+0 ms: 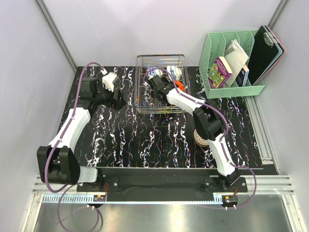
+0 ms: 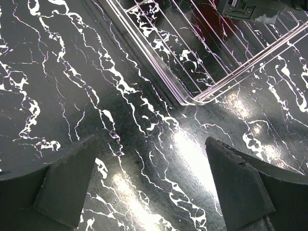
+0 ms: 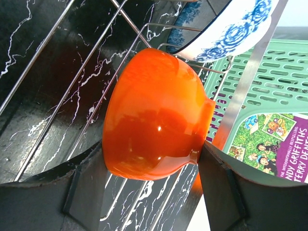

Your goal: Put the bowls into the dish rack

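Holding the orange-red bowl inside the dish rack

Right gripper [image 3: 151, 156], wrist view: the two dark fingers [image 3: 79, 185] are parted to the bowl's width and closed against the glossy orange-red bowl [image 3: 154, 113], one on the rim side at 8 o'clock, the other by the foot ring at 4 o'clock. The bowl lies tipped on its side, mouth toward 9 o'clock, against the thin bars of the dish rack [image 3: 72, 62]; whether its weight rests on the bars cannot be told. A blue-and-white bowl [image 3: 236, 29] sits tilted in the rack at 1 o'clock of the orange one, just beside it. Beyond the rack, at 3 o'clock, appear the mint-green organiser [image 3: 284, 67] and a purple book cover [image 3: 272, 139].

Top view: the rack sits at 12 o'clock on the black marbled table [image 1: 145, 140]. The right arm reaches into it from 5 o'clock, and the orange bowl shows at the rack's 3 o'clock side. A net-patterned bowl [image 1: 201, 139] stands on the table at 5 o'clock of the rack, partly hidden under the right arm.

Left gripper [image 2: 149, 187], wrist view: jaws spread wide with nothing between them, over the table; a corner of the rack lies at 1 o'clock, apart from the fingers. In the top view this gripper is at 9 o'clock of the rack
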Available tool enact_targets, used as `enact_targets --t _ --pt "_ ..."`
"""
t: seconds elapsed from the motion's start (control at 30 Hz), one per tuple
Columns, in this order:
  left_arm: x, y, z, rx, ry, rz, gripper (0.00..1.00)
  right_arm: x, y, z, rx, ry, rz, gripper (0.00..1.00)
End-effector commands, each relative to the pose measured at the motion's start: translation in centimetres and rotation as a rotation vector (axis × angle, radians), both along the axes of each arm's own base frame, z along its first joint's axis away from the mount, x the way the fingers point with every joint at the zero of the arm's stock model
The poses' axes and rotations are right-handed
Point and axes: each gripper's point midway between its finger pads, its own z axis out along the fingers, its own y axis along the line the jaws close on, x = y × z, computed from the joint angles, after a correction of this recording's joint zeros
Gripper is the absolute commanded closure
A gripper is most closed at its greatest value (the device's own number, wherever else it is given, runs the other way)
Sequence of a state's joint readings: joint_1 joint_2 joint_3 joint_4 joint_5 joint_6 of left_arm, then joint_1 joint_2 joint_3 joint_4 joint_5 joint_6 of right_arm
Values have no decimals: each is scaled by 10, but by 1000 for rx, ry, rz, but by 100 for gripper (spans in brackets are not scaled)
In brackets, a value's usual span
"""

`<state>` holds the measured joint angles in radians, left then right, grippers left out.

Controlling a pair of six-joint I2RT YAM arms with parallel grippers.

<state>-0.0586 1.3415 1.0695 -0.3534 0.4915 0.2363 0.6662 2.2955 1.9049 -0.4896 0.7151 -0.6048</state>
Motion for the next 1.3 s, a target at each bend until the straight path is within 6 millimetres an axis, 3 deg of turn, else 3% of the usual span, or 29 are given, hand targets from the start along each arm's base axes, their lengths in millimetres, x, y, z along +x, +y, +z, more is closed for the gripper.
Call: enact_targets --t 0.0,0.03,0.2,0.37,0.63,0.83,1.03,1.1,1.27 --pt "4 -3 20 -21 -77 -21 1 4 3 18 50 -35 2 85" --pt "4 -3 21 -21 -80 -21 1 3 4 16 61 -26 3 77" --pt "4 -2 20 -22 -78 -18 1 -5 13 7 116 45 22 68" --pt "4 -2 22 -23 -84 -16 1 -12 23 -1 168 113 46 36" --pt "5 -1 25 -27 -86 -14 1 -25 38 2 263 195 81 0" --pt "5 -1 28 -30 -91 -14 1 -33 53 8 351 247 107 0" --pt "4 0 30 -24 -94 -10 1 -26 57 54 438 157 92 0" --pt "4 1 31 -21 -98 -8 1 -24 52 69 467 133 84 0" --pt "2 1 33 -23 -99 -9 1 -17 30 75 573 150 15 11"
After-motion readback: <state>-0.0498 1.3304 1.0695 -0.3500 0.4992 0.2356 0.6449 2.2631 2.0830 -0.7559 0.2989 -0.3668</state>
